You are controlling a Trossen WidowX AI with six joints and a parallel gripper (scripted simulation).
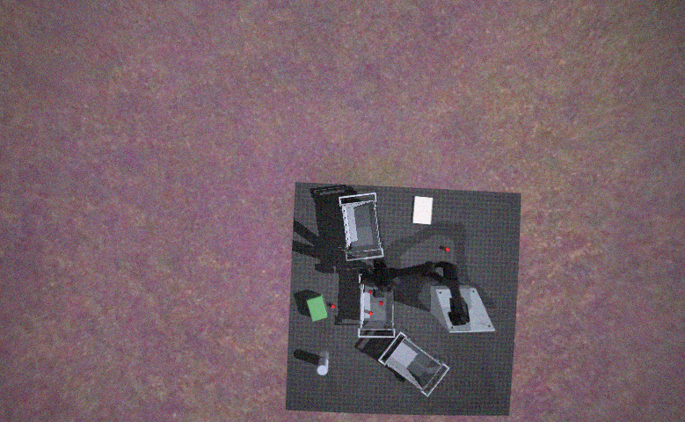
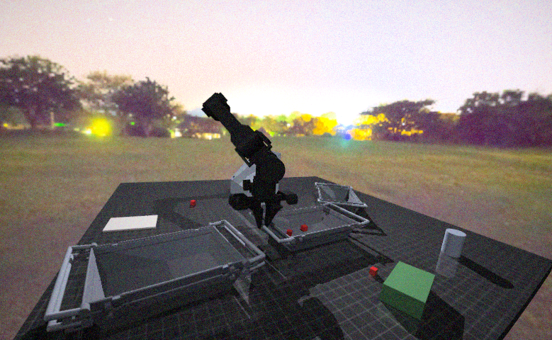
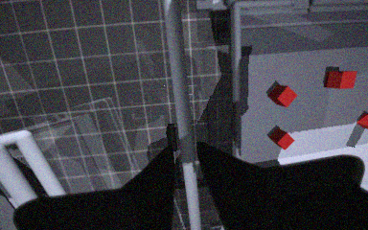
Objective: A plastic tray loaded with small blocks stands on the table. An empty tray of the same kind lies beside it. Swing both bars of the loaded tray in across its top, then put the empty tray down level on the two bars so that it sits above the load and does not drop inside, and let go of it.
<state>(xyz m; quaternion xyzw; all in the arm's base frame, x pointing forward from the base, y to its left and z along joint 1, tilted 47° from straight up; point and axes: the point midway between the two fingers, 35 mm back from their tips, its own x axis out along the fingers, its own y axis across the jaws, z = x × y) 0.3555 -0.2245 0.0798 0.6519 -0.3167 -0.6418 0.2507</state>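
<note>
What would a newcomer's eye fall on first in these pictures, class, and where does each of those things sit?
The black arm bends down at the table's middle, its gripper nearly shut with a grey wire bar running between the fingertips, beside the loaded tray with its red blocks. A bright green box stands near the table's front corner with a pale cylinder behind it, and a large empty tray fills the near left.
</note>
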